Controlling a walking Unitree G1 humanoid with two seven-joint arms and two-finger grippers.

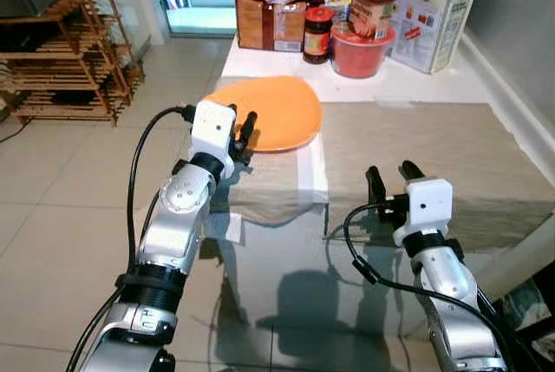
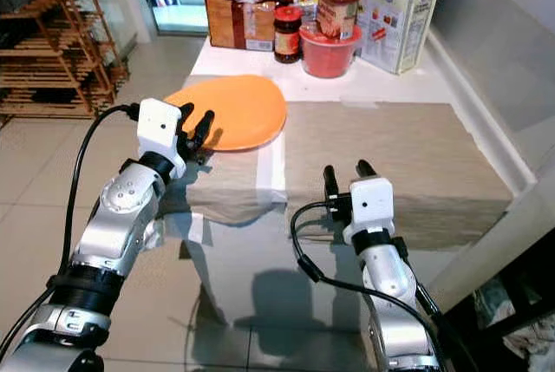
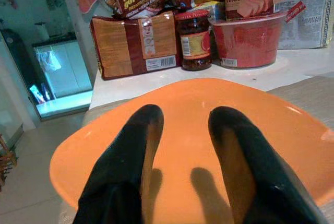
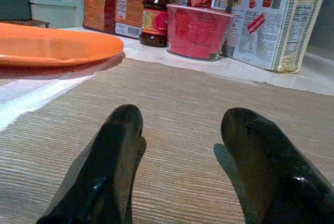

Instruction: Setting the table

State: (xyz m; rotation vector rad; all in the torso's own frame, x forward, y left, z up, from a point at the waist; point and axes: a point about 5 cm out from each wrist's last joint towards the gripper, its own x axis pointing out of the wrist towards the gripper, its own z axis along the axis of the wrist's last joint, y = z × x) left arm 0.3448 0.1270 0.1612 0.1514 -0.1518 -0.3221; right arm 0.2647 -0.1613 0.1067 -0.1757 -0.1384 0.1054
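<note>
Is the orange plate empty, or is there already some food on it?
Empty. The orange plate shows a bare, smooth surface in the left wrist view, with the left pincer open just above it.

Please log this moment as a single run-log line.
left gripper: open, over orange plate | right gripper: open, above placemat | plate: ungrasped

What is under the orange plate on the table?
The orange plate lies on a beige placemat at the table's left edge, partly overhanging it. The mat area directly beneath is hidden. The left gripper hovers over its near rim.
</note>
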